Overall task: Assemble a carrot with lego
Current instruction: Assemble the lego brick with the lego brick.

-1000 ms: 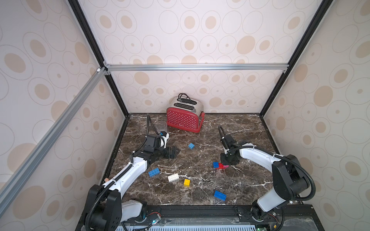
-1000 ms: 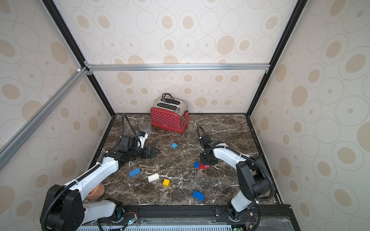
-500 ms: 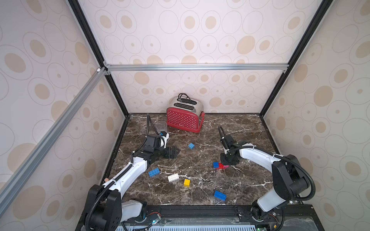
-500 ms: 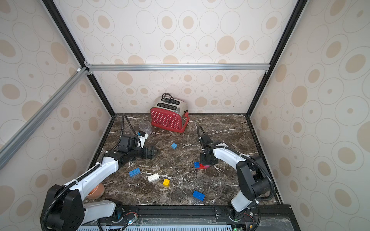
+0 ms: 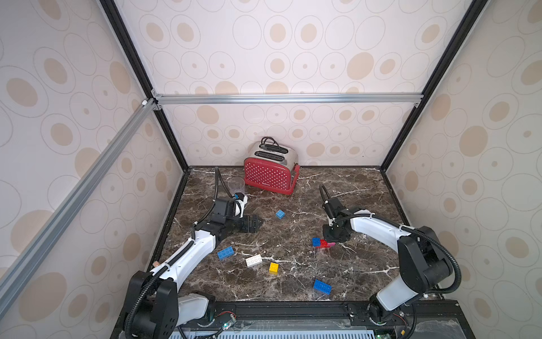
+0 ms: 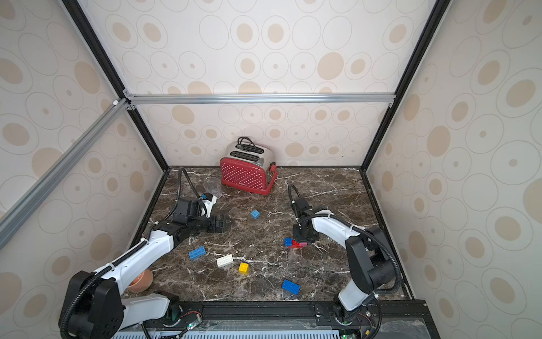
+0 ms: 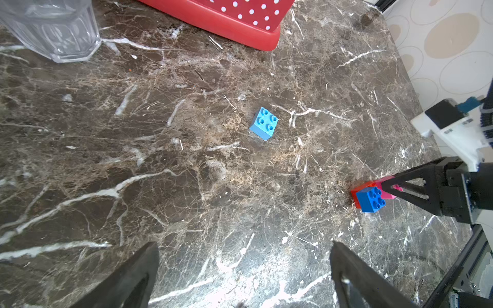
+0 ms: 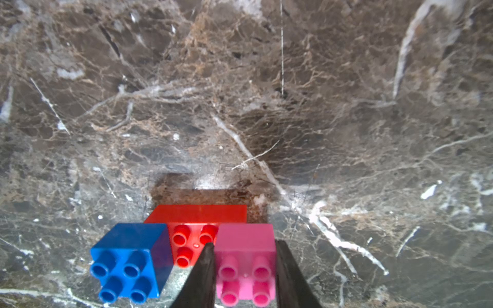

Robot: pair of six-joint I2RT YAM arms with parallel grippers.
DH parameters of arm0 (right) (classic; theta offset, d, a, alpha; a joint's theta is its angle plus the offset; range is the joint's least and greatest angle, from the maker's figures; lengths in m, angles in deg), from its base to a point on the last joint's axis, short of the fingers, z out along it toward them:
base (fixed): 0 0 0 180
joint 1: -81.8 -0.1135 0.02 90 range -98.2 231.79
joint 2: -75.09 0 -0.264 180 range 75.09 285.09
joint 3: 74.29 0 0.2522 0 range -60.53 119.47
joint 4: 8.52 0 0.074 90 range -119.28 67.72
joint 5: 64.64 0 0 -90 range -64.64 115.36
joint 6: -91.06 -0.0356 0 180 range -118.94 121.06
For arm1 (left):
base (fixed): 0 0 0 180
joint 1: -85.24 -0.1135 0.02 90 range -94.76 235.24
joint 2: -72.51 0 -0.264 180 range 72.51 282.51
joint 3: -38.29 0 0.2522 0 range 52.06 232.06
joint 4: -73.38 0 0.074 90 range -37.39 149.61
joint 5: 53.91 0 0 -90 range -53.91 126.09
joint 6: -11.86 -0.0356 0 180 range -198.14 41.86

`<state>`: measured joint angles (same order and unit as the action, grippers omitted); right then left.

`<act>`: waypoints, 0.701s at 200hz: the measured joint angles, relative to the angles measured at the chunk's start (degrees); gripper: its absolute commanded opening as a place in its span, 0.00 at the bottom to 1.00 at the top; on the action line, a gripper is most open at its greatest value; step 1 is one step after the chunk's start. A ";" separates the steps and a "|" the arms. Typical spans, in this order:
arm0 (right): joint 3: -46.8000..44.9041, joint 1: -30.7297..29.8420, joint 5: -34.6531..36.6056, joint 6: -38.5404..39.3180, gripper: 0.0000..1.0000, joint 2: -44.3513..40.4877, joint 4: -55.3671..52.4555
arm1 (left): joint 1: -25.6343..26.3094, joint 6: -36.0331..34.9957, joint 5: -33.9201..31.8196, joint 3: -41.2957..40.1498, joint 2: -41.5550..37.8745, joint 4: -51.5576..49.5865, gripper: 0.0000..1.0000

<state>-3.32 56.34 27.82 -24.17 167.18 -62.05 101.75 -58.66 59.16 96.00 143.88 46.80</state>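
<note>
The table (image 5: 352,190) ran from the back wall, where the toaster (image 5: 269,176) stood, out to side walls and a front rail. Open marble lay in front of the toaster and off to its right.

My right end effector (image 8: 245,248) sat low there, in front of the toaster and to its right, well apart from it. It pinched the pink brick (image 8: 246,234) across its sides. That brick sat on the red brick (image 8: 197,213), with a blue brick (image 8: 128,256) beside it on the same red base, which rested on the table.

My left end effector (image 5: 256,223) hung spread wide, holding nothing, in front of the toaster's left end, near the glass (image 5: 236,185).

A light blue brick (image 5: 280,214) lay between my two end effectors. The long blue (image 5: 225,253), white (image 5: 253,260) and yellow (image 5: 274,267) bricks and another blue one (image 5: 322,286) lay farther from the toaster, toward the front edge.
</note>
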 measured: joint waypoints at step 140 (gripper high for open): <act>2.10 -0.74 -0.15 1.73 0.87 -2.40 -5.95 | 0.00 -0.02 -0.02 0.00 0.00 0.00 0.99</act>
<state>-1.22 55.60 27.66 -22.45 164.78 -68.00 101.75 -58.68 59.14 96.00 143.88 46.80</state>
